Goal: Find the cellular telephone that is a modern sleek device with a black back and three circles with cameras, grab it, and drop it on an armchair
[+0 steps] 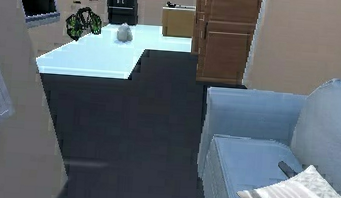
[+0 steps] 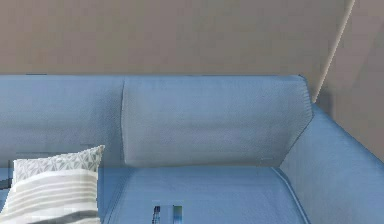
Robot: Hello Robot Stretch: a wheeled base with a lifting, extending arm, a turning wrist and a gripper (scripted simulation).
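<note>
Forward view, items placed from the blue sofa (image 1: 240, 114):
- The blue sofa stands at the lower right of this view, on dark floor (image 1: 137, 115).
- A striped pillow (image 1: 297, 196) lies on its seat, at the near end.
- A slim dark object (image 1: 287, 168) lies on the seat cushion just behind the pillow. It is too small for you to tell whether it is the cellular telephone.
- A wooden cabinet (image 1: 226, 36) stands beyond the sofa, against the far wall.
- A pale blue stretch of floor lies well apart from the sofa, across the dark floor. It carries a leafy plant (image 1: 84, 23) and a small grey-white object (image 1: 125, 32).
- A tall black appliance (image 1: 120, 1) and a low wooden cupboard (image 1: 177, 20) stand farther still, at the far end of the pale floor.

Arm side view, same landmark:
- The sofa's back and seat cushions face you, under a plain brown wall (image 2: 180, 35).
- The striped pillow rests on the seat at this view's lower left.
- Two small dark marks (image 2: 157, 210) sit on the right-hand seat cushion, near the bottom edge. You cannot tell what they are.

Gripper: you cannot tell how its fingers stand.
</note>
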